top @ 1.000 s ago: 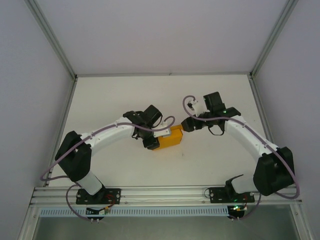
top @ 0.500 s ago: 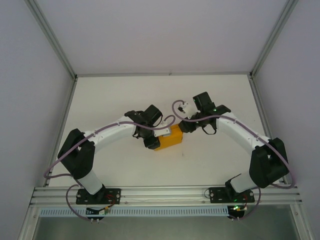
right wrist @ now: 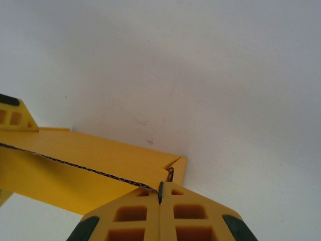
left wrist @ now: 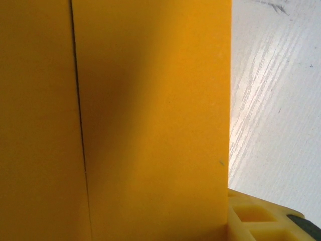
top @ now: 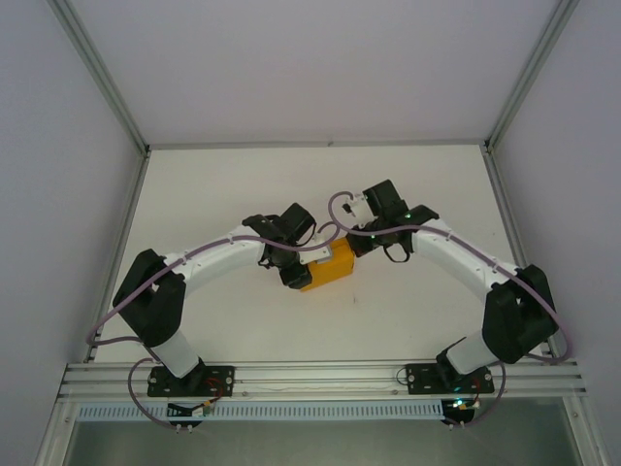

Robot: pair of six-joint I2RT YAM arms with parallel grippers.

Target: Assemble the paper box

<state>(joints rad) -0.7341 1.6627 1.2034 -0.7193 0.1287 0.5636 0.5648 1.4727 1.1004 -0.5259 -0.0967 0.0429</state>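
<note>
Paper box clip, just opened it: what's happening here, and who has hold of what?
Both arms are working on the orange-yellow paper box, already folded into a box shape, in the middle of the white table. The left gripper clamps its left end, steadying it. The right gripper is shut, its tips set against a card edge at the box's right end; whether it pinches that edge cannot be told.

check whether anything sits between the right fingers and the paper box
Nothing visible does. The right fingers are shut, with their tips right at the card edge of the paper box. Beyond that corner there is just bare table.
</note>
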